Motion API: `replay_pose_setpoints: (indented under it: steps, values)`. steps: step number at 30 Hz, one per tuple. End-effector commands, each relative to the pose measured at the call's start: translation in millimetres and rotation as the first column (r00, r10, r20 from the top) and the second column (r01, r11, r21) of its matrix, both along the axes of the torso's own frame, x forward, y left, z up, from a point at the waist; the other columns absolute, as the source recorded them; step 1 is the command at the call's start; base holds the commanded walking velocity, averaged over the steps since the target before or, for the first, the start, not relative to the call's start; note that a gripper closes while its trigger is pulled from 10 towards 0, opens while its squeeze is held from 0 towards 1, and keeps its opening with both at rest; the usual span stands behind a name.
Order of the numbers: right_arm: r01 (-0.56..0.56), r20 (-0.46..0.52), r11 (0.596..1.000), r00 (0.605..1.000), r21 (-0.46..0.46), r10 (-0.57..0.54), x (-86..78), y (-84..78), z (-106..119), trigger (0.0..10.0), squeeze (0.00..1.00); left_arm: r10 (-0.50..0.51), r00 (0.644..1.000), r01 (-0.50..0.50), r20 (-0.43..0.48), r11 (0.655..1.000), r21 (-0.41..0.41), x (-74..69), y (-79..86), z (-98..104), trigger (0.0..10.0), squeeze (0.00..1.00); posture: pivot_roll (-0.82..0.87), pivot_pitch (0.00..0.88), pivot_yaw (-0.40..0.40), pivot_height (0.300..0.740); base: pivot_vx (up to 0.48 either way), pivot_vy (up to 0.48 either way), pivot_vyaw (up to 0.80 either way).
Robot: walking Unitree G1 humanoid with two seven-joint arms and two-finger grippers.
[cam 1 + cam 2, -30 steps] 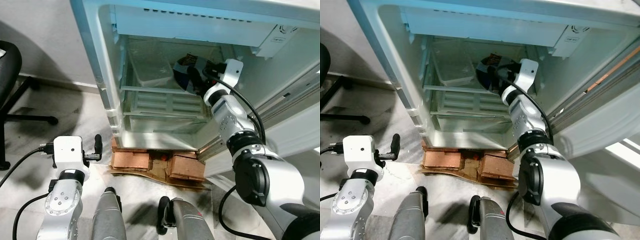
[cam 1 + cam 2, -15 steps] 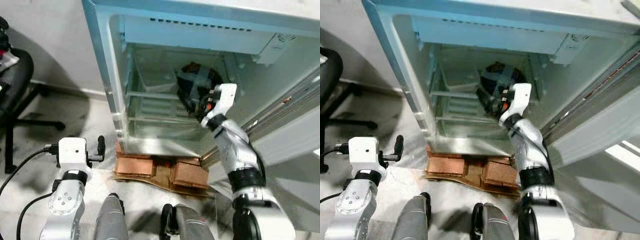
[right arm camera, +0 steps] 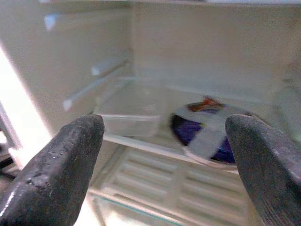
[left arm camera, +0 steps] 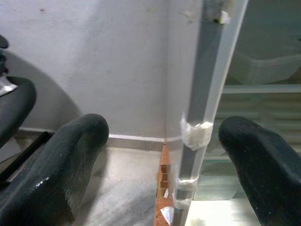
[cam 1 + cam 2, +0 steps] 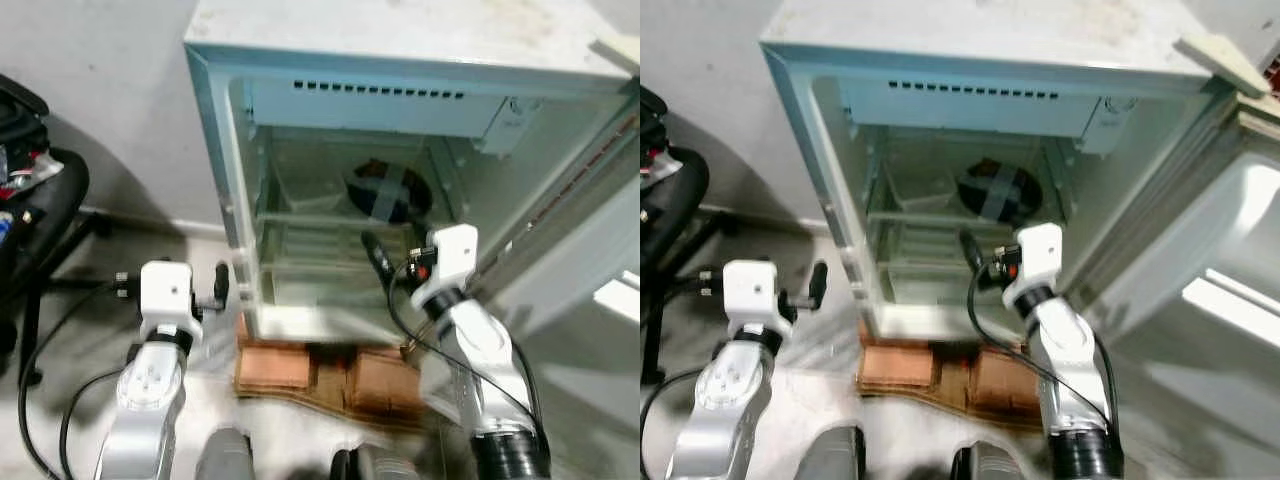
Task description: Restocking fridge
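Fridge [image 5: 400, 60]: small, white; stands against a pale wall; door swung wide to the robot's right; interior lit.
Door [image 5: 1200, 270]: open, angled away on the right; inner liner visible.
Floor [image 5: 820, 350]: pale marble-like tiles.
Bricks [image 5: 330, 370]: reddish blocks on flattened cardboard, under the fridge front edge.
Chair [image 5: 40, 200]: black, office type; left of the fridge, apart from it.
Shelf [image 5: 940, 215]: clear, upper level inside the fridge; carries the tray and the bag.
Tray [image 3: 129, 117]: clear plastic, on the shelf, left of the bag.
Bag [image 5: 998, 192]: dark blue, round, crossed by a pale band; rests on the shelf at the right side, at the front edge; free of both grippers.
Right gripper [image 3: 160, 155]: raised in front of the open compartment, pointed inward at the bag; fingers [image 3: 61, 165] spread wide, nothing between them.
Left gripper [image 4: 164, 165]: low, at the fridge's left front edge; fingers [image 4: 61, 165] spread, nothing held; taped edge strip [image 4: 207, 94] seen between them, not touched.
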State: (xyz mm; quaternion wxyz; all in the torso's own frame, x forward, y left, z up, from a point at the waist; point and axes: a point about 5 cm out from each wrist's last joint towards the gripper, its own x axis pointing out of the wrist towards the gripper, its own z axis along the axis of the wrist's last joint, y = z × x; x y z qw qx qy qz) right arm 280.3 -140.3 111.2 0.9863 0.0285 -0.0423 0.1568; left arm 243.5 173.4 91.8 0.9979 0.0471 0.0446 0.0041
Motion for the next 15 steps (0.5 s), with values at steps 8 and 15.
replay_pose_setpoints:
  steps: [8, 15]
  values:
    - [0.059, -0.075, 0.997, 0.995, -0.046, -0.062, -23.4, -3.6, -17, 10.0, 0.0, -0.015, 1.0, 0.015, -0.022, 1.0, 0.0, -0.9, -2.5, -9, 10.0, 0.0, 0.11, 0.039, -0.057, 0.74, -0.363, 0.0, 0.0]
    - [0.168, -0.091, 0.985, 0.981, -0.049, -0.172, -29.1, -21.7, -27, 10.0, 0.0, -0.005, 1.0, 0.005, -0.029, 1.0, -0.003, -3.4, -1.3, -12, 10.0, 0.0, 0.1, 0.041, -0.037, 0.74, -0.362, 0.0, 0.0]
